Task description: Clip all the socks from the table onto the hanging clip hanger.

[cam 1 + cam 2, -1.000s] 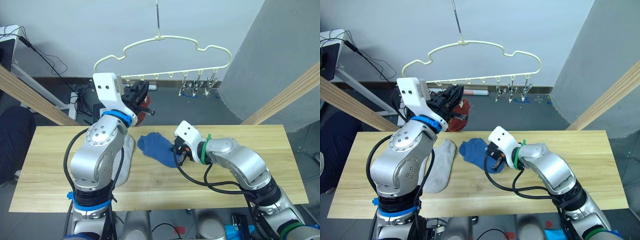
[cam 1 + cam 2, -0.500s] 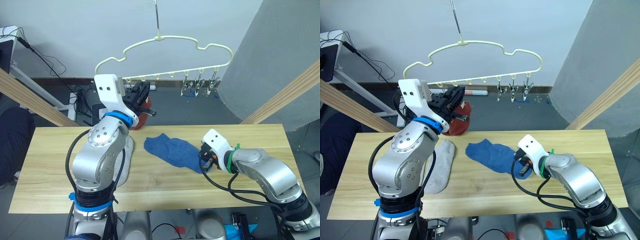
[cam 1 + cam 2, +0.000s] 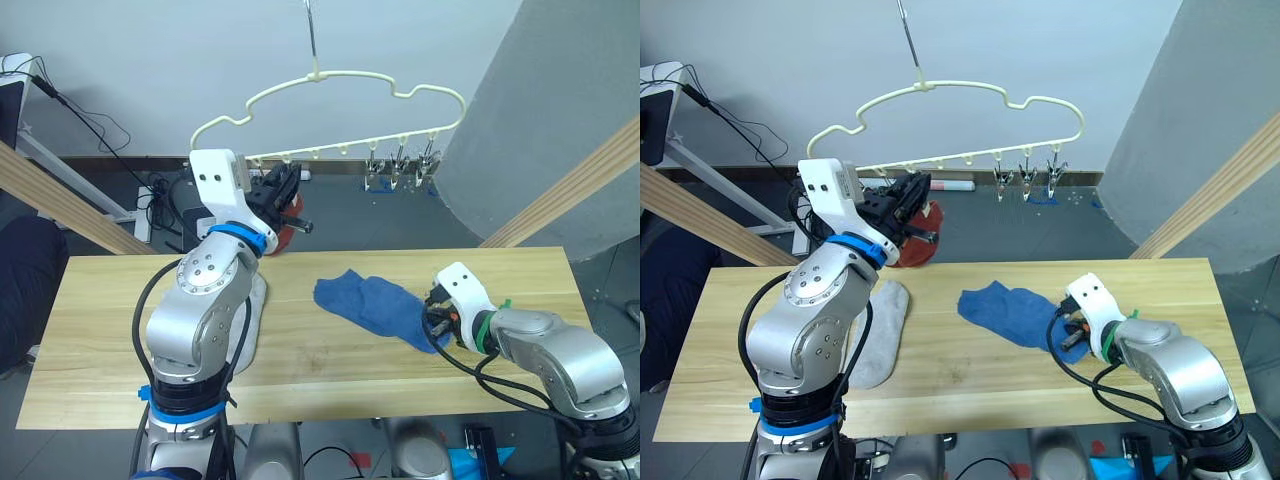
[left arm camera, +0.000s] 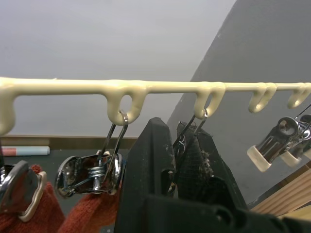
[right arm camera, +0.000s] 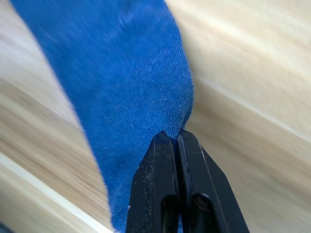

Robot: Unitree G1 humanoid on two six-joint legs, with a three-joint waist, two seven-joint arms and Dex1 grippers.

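A blue sock (image 3: 368, 300) lies spread on the pale wood table (image 3: 100, 340), right of the middle. My right gripper (image 3: 433, 322) is low over the table, shut on the sock's right edge; the right wrist view has its fingertips (image 5: 165, 145) pinching the blue knit. A light grey sock (image 3: 885, 325) lies at the left, partly hidden behind my left arm. The pale yellow clip hanger (image 3: 330, 78) hangs beyond the table. My left gripper (image 4: 180, 131) is raised to its clip row, shut on a silver clip (image 4: 181, 141). A rust red sock (image 4: 43, 216) hangs from neighbouring clips.
Three free silver clips (image 3: 400, 176) hang at the hanger's right end. Slanted wooden beams stand at the far left (image 3: 60, 195) and far right (image 3: 570, 190). Cables lie on the floor past the table. Bare tabletop stretches along the front edge.
My right gripper has slid to the right across the table, dragging the blue sock with it and stretching it out. The left gripper has stayed at the hanger clips.
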